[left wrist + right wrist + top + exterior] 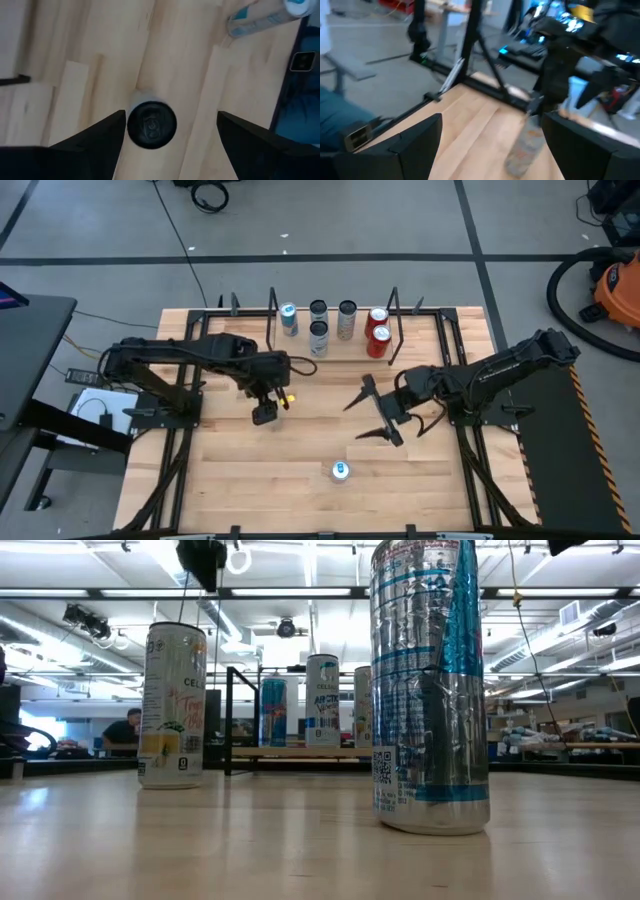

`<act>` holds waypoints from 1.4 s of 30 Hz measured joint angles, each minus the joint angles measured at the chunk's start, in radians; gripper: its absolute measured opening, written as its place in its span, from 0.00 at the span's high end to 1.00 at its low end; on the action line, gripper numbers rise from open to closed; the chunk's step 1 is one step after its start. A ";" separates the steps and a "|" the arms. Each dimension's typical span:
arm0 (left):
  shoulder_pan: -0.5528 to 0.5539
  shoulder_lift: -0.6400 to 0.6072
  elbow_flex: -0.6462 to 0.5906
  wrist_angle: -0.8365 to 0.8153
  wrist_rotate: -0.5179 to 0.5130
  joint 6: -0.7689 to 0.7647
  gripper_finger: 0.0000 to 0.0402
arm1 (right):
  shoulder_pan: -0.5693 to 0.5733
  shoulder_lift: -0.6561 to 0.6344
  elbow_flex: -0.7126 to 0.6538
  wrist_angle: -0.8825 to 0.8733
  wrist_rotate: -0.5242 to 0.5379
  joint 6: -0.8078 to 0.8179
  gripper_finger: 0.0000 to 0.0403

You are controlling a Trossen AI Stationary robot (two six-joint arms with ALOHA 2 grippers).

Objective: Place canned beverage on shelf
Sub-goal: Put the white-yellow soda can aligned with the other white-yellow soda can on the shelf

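Left claw (267,408): poised directly above a yellow-marked can (285,397), fingers (95,137) spread wide to either side of the dark lid, gripping nothing. Can: upright on the counter (230,470), left of centre, well apart from the shelf (335,340); tall, slim, pale wrap with yellow and reddish print, CEL lettering, barcode low on the side. Likely light if empty, heavier if full; thin stiff wall, smooth and slippery, apt to dent under a hard squeeze and to tip on its narrow base; best taken across the body somewhat below the rim, pads square to the wall. Shelf: light plank at the far edge between black rod uprights, already carrying six cans, one teal-banded, three silver or dark, two red toward the right end. Blue-and-silver can (341,471): upright near the front edge, centre, large and close in the low view, slightly dented at the side. Right claw (372,412): right of centre above the counter, fingers parted, empty.
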 joint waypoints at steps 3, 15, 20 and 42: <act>0.000 0.000 0.069 -0.060 -0.032 0.038 0.22 | -0.042 0.000 0.000 0.055 0.000 0.000 0.13; 0.013 -0.070 0.228 -0.221 -0.299 0.138 0.22 | -0.195 0.216 0.145 0.225 -0.055 0.053 0.13; 0.023 -0.130 0.229 -0.223 -0.308 0.169 0.22 | -0.235 0.356 0.282 0.229 -0.123 0.048 0.13; 0.020 -0.225 0.228 -0.238 -0.306 -0.084 0.22 | -0.323 0.724 0.561 0.170 -0.488 -0.070 0.13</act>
